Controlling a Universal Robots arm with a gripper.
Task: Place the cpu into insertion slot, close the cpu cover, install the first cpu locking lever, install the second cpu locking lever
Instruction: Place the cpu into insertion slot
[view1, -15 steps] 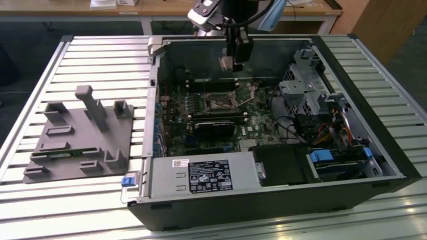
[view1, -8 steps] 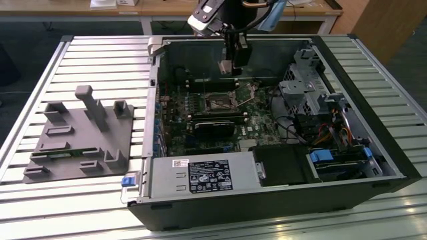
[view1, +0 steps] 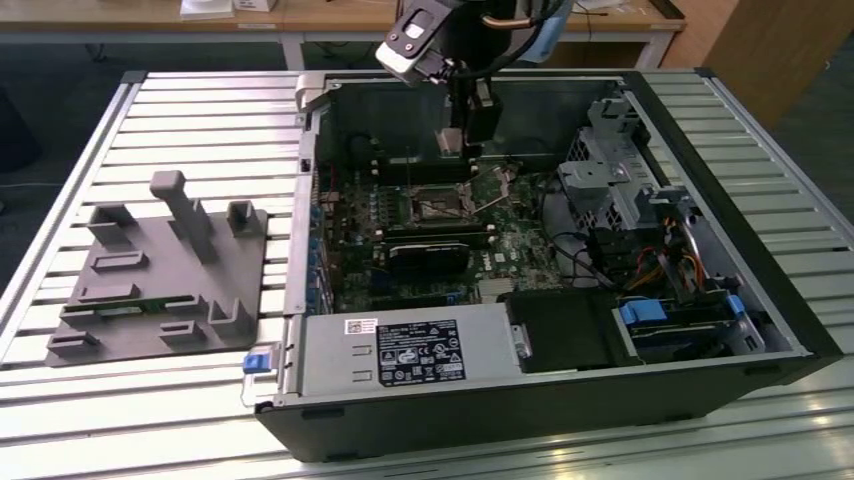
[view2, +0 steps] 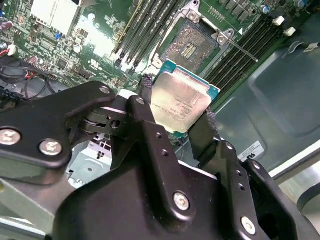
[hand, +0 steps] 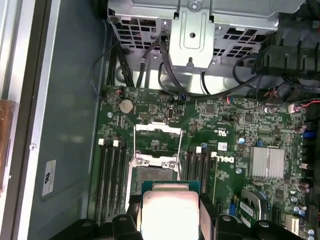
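My gripper (view2: 177, 104) is shut on the cpu (view2: 180, 100), a square chip with a dull silver top, clamped at two opposite edges by the black fingers (view2: 145, 97). In the first wrist view the cpu (hand: 170, 212) hangs tilted just above and short of the insertion slot (hand: 152, 174), not touching it. The slot (view2: 192, 44) lies bare with its dark centre showing. The cpu cover (hand: 157, 128) stands swung open on the slot's far side. In the exterior view the gripper (view1: 457, 145) hangs inside the open case, above the slot (view1: 435, 206).
Memory slots (hand: 112, 175) flank the socket on both sides. A black card (view1: 427, 255), a power supply (view1: 400, 350) and a drive cage (view1: 614, 180) crowd the case. A grey fixture (view1: 154, 270) lies on the slatted table at the exterior view's left.
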